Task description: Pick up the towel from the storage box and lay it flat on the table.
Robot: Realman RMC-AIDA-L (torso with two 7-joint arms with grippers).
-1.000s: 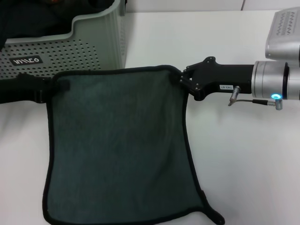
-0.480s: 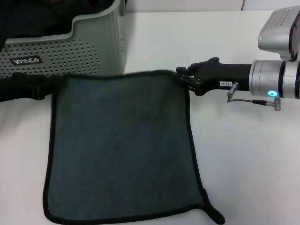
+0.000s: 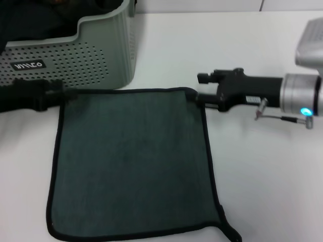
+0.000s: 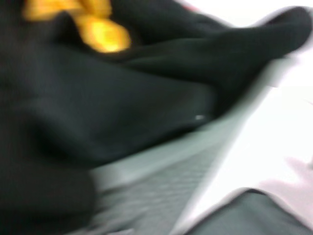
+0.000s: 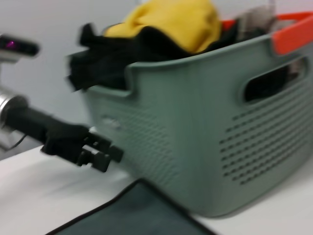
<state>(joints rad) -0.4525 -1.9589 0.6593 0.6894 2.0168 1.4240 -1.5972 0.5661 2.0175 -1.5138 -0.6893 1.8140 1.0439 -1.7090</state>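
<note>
Head view: the towel (image 3: 133, 161) lies spread on the table (image 3: 262, 191) in front of the storage box (image 3: 75, 55); our right gripper (image 3: 202, 86), jaws apart, sits just off its far right corner, and our left gripper (image 3: 61, 91) is at the far left corner, grip unclear. Left wrist view: black fabric (image 4: 122, 88) and something yellow fill the box beside a towel edge. Right wrist view: the left gripper, jaws apparently parted, is beside the box, so we judge releasing nearly done; next, both arms back away, minding the box wall.

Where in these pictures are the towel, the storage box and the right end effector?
towel (image 3: 131, 161), head view, middle of the cloth.
storage box (image 3: 86, 63), head view, perforated front wall.
right end effector (image 3: 201, 86), head view, between its fingertips.
</note>
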